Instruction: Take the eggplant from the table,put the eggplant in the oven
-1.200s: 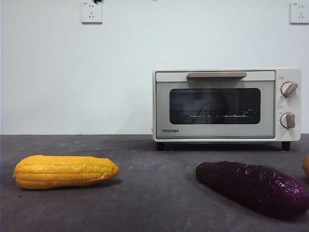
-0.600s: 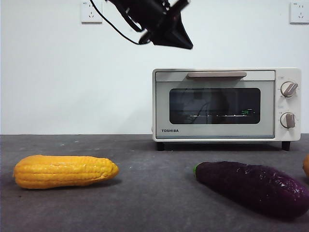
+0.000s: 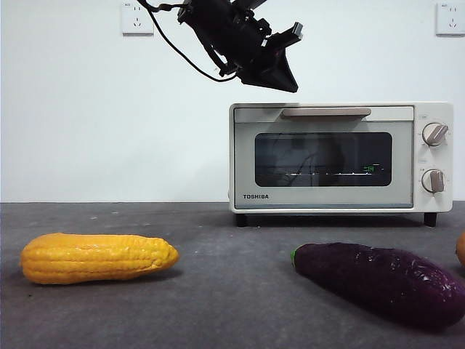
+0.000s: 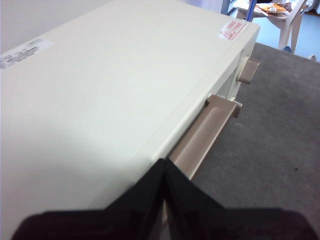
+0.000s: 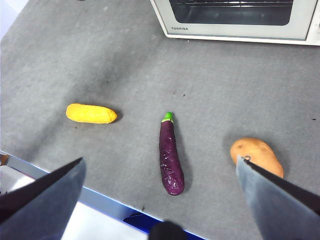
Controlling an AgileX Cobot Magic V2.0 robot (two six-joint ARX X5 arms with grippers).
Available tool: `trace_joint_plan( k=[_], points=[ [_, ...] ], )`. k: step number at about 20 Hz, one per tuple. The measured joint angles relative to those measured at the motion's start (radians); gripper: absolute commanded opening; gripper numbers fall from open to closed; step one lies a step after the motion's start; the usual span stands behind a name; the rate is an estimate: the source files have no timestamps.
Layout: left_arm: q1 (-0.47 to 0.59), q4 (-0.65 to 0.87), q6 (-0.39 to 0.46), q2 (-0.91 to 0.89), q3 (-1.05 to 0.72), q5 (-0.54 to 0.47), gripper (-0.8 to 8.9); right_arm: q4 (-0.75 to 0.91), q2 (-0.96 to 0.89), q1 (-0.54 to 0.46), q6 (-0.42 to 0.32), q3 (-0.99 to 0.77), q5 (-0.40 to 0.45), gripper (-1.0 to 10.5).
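Observation:
The eggplant (image 3: 378, 280) lies on the table (image 3: 232, 305) at the front right, its green stem pointing left; the right wrist view shows the eggplant (image 5: 170, 157) from high above. Behind it stands the cream oven (image 3: 341, 156) with its door closed. My left gripper (image 3: 289, 81) hangs shut just above the oven's top left corner. In the left wrist view the left gripper (image 4: 164, 165) points at the top edge of the oven (image 4: 125, 90), beside the bar handle (image 4: 202, 135). My right gripper (image 5: 161, 160) is open, high over the table and holding nothing.
A yellow corn cob (image 3: 98, 257) lies at the front left, also seen as the corn cob (image 5: 91, 113) from above. A potato (image 5: 256, 155) sits right of the eggplant, just showing as the potato (image 3: 461, 249) at the picture's edge. The table's front edge runs below the right gripper.
The left arm came into the front view from the top left and moved right and down towards the oven's top. The eggplant, corn and oven have not moved.

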Motion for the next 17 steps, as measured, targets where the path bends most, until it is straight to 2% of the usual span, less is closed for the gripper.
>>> trace_joint_plan(
  k=[17],
  points=[
    [-0.042, 0.021, 0.008, 0.072, 0.019, 0.005, -0.06, 0.0, 0.0, 0.0, 0.0, 0.0, 0.0, 5.1]
  ],
)
